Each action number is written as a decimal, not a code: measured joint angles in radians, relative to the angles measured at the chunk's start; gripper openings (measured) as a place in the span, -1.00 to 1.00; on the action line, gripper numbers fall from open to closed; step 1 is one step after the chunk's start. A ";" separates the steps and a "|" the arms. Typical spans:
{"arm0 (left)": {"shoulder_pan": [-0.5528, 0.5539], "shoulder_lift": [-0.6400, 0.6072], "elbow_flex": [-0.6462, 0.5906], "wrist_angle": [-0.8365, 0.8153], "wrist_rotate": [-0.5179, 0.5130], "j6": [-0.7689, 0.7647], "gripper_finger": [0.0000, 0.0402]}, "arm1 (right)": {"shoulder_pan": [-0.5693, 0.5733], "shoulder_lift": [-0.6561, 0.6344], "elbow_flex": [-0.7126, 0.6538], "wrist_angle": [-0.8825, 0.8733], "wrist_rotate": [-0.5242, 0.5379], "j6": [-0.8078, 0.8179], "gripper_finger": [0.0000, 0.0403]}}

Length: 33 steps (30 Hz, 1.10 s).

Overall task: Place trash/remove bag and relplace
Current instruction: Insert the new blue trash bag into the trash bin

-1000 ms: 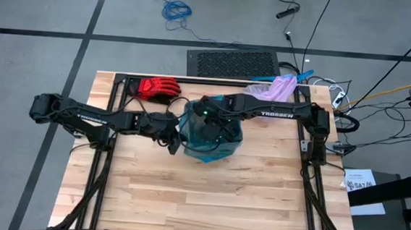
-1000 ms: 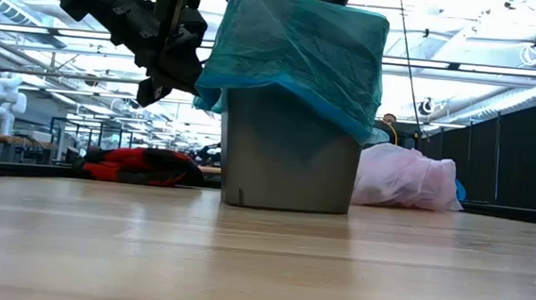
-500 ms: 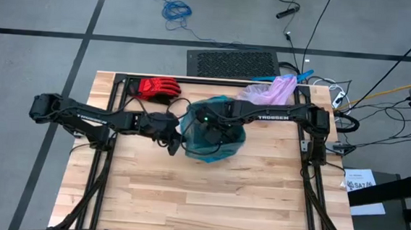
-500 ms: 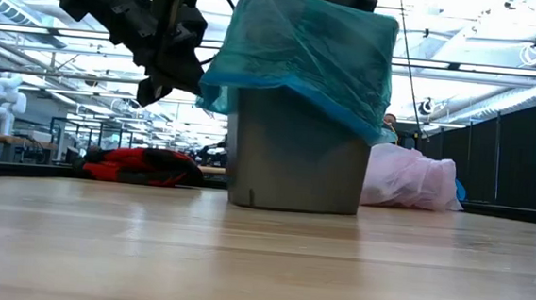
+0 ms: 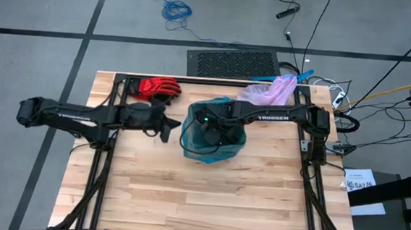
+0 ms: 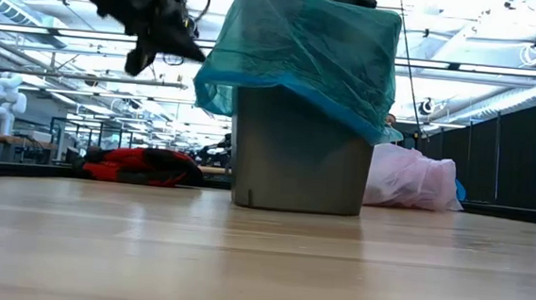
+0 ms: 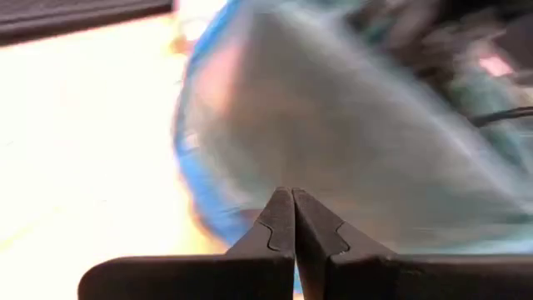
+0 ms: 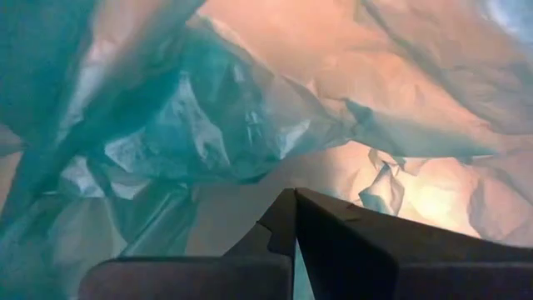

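Now the right hand (image 5: pixel 206 129), clenched empty, sits inside the teal-green plastic liner (image 5: pixel 214 143) over the grey bin (image 6: pixel 297 162); the left hand (image 5: pixel 167 130), clenched, hangs beside it. Far behind on the wooden bench (image 5: pixel 207 195) lies the pale lilac-pink plastic bag (image 5: pixel 272 89).

A: What sits on the pale wooden plank table (image 5: pixel 207 195)?

B: A grey rectangular bin (image 6: pixel 297 162) lined with a teal-green plastic bag (image 6: pixel 303 48) folded over its rim, standing upright towards the far side.

A: Anything else there?

B: A red glove (image 5: pixel 156 88) lies flat at the far edge, apart from the bin.

A: And beyond the table?

B: A black ribbed floor mat (image 5: pixel 232 62), a coiled blue cable (image 5: pixel 175 10) on the grey floor, and a white printed sheet (image 5: pixel 360 182) by the table's side.
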 joint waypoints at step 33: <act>0.091 0.392 -0.001 0.173 0.141 0.001 -1.00 | 0.011 0.122 0.002 -0.028 -0.026 0.035 -1.00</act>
